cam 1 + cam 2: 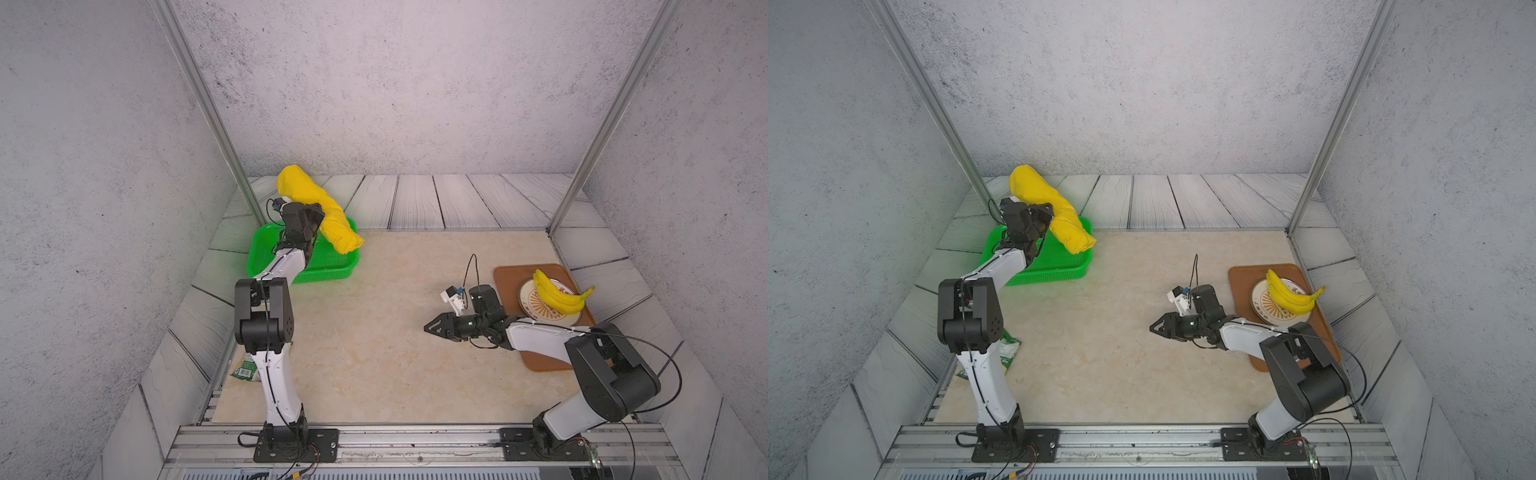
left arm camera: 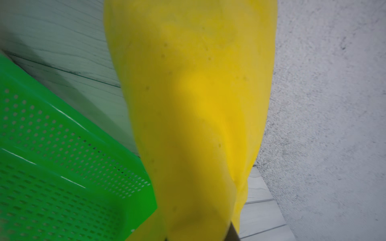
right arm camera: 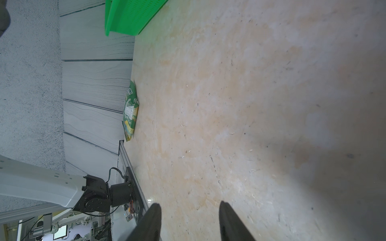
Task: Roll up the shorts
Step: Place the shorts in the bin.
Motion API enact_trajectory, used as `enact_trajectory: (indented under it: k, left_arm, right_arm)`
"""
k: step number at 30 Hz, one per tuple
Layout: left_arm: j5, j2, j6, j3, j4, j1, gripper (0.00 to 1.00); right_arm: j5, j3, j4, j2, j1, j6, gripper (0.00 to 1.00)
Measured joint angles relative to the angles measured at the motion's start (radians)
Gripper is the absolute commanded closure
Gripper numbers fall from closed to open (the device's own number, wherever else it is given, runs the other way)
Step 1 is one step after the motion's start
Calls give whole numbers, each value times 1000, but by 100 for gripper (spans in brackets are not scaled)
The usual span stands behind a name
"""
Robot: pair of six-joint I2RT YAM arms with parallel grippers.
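Note:
The shorts [image 1: 316, 199] [image 1: 1048, 199] are a bright yellow roll, held tilted in the air above the far side of the green basket [image 1: 332, 272] [image 1: 1059, 276]. My left gripper [image 1: 321, 214] [image 1: 1052, 211] is shut on the middle of the roll, its fingertips mostly hidden by the fabric. The left wrist view is filled by the yellow shorts [image 2: 198, 104], with the basket [image 2: 62, 146] beside them. My right gripper [image 1: 428, 326] [image 1: 1152, 327] [image 3: 190, 208] hovers low over the beige table, open and with nothing in it, far from the shorts.
A brown tray [image 1: 511, 274] at the right holds a plate [image 1: 525, 309] with bananas [image 1: 557, 297]. A green snack packet [image 1: 243, 370] [image 3: 130, 110] lies at the table's left edge by the left arm. Grey walls and metal posts enclose the space.

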Motion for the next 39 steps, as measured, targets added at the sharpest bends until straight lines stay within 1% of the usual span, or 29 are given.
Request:
enact_trajectory:
  k: [4,7,12,19,20,23,24,25,26,27,28,29,30,31,39]
  left_arm:
    - [-40,20,-5,-56,45,16,100]
    - [-54,26,-16,-119,94,35,100]
    - [-91,37,-31,-235,126,71,100]
    - [-117,78,-84,-316,174,107,100]
    - [-117,78,-89,-319,181,108,96]
    - [-117,77,-108,-319,190,108,69]
    - [-117,77,-117,-319,187,108,51]
    - [-117,76,-128,-319,181,110,40]
    - [-117,74,-142,-319,173,111,32]
    - [-117,68,-152,-319,160,112,28]
    - [-118,61,-161,-319,145,113,20]
    - [-118,53,-170,-319,129,113,15]
    - [-118,43,-178,-320,110,113,5]
    - [-118,31,-185,-321,92,113,2]
    - [-137,-115,-196,-327,-90,115,2]
  right_arm:
    - [0,12,-3,0,0,-6,51]
    - [0,20,-2,2,0,-6,51]
    - [0,21,-1,2,0,-6,51]
    - [0,22,-2,1,0,-5,51]
    - [0,22,-2,1,0,-4,51]
    - [0,22,-2,1,0,-3,51]
    - [0,23,-2,1,0,-2,51]
    - [0,23,-2,1,0,-2,51]
    - [0,23,-1,1,0,1,51]
    - [0,23,-1,1,0,2,51]
    - [0,23,0,0,0,5,51]
    - [0,23,0,0,0,7,51]
    - [0,23,1,0,0,8,51]
    - [0,25,2,0,0,11,51]
    - [-1,43,18,-4,0,16,51]
